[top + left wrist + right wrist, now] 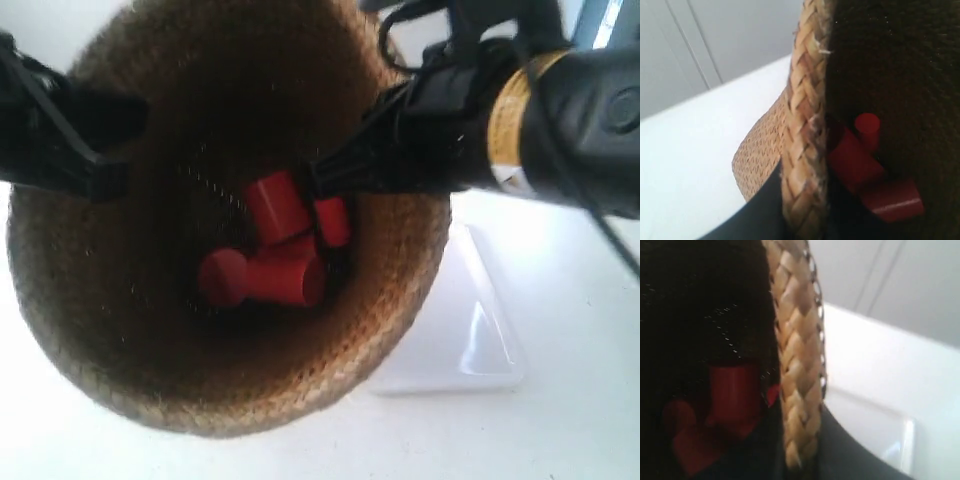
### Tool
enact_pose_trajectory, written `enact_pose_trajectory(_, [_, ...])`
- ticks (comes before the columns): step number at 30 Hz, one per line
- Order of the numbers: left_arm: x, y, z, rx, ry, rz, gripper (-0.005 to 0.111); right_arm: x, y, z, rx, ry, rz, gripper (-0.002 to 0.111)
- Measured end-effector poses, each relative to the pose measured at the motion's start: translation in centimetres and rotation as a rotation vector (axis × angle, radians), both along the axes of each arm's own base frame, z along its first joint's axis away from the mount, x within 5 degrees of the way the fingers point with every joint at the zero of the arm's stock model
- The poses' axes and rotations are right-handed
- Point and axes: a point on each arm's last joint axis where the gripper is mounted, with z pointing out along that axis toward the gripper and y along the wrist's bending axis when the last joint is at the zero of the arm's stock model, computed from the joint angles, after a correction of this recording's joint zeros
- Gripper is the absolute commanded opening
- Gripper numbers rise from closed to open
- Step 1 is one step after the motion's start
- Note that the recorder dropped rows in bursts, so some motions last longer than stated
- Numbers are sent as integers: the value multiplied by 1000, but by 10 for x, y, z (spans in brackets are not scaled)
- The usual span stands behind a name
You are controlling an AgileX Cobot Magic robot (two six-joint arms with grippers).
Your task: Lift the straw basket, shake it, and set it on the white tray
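The straw basket fills the exterior view, held up close to the camera with its mouth toward it. Several red cylinders lie in its dark bottom. The arm at the exterior view's left grips the rim at the left; the arm at that view's right grips the rim at the right. My left gripper is shut on the braided rim, one finger outside, one inside. My right gripper is shut on the rim the same way. The white tray lies on the table below, right of the basket.
The white table spreads under the basket and round the tray. A grey panelled wall stands behind the table. The red cylinders also show in both wrist views, deep in the basket.
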Motion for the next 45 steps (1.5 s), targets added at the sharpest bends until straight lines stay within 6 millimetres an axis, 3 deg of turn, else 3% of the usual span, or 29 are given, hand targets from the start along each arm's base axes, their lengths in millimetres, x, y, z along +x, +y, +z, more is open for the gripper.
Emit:
enact_pose_trajectory(3, [-10,2,4,4,43,-11,0,-14,2,8,79,65,30,0])
enact_pose_trajectory(5, [-22,7,16,-24,-10,-23,0,-31,-1,27,159,6,116,0])
enact_pose_trajectory(7, [-24,10,22,-50,-81,-16,0,-34,-3,33,142,-69,152,0])
enact_pose_trajectory(9, [-11,8,15,-52,-101,10,0,-20,-2,23,56,-106,120,0])
enact_pose_trajectory(11, [4,5,-1,-42,-16,42,0,-3,1,2,-20,-33,36,0])
enact_pose_trajectory(13, [5,2,-10,-27,78,48,0,-3,6,-9,-29,52,23,0])
enact_pose_trajectory(17, [-17,6,11,-36,6,-6,0,-29,8,15,71,2,141,0])
enact_pose_trajectory(19, [-18,7,19,-55,-78,-14,0,-25,5,18,51,-74,138,0])
enact_pose_trajectory(22, [4,4,4,-36,-24,33,0,-2,5,-1,-41,-56,25,0])
enact_pose_trajectory(24, [10,1,-11,-17,134,58,0,-2,10,-15,-41,44,-10,0])
enact_pose_trajectory(26, [3,1,-11,-1,193,50,0,-15,14,-12,8,87,30,0])
enact_pose_trajectory(29, [-15,7,10,-29,94,21,0,-35,10,12,96,6,123,0])
enact_pose_trajectory(32, [-4,9,11,-62,-12,53,0,-20,9,8,31,-87,64,0])
enact_pose_trajectory(34, [11,7,-1,-74,49,97,0,-9,9,-5,-35,-61,-6,0])
enact_pose_trajectory(36, [13,5,-9,-54,136,110,0,-11,16,-15,-54,9,-9,0])
enact_pose_trajectory(41, [-12,10,18,-54,7,42,0,-40,13,19,68,-87,120,0])
enact_pose_trajectory(43, [-4,9,17,-63,-36,58,0,-30,10,19,28,-152,67,0])
enact_pose_trajectory(45, [11,6,3,-63,39,92,0,-15,12,5,-51,-143,-2,0])
